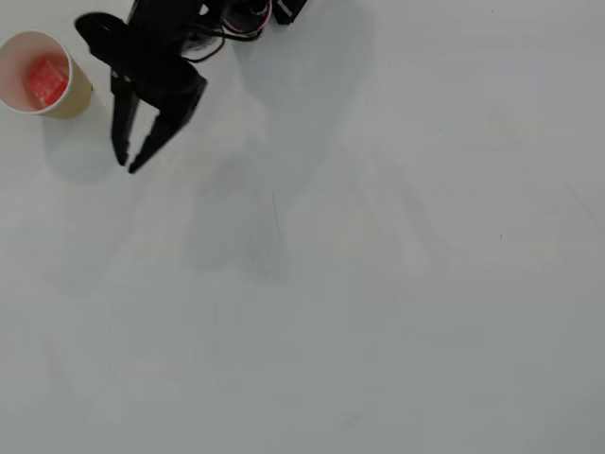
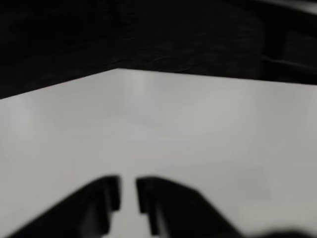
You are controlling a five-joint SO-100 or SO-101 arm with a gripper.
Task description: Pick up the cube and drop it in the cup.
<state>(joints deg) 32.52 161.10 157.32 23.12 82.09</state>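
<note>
Cube [image 1: 46, 81] lay inside the cup [image 1: 80, 96] — left of the gripper [image 1: 126, 163] in the overhead view; jaws empty, slightly parted, over bare tabletop [image 1: 378, 284].

A tan paper cup [image 1: 38, 74] with a white rim and inside stands upright at the far ten o'clock corner of the overhead view; its mouth is open to the camera. A small red cube [image 1: 47, 81] with whitish speckles lies inside it, on the bottom, slightly toward four o'clock.
</note>
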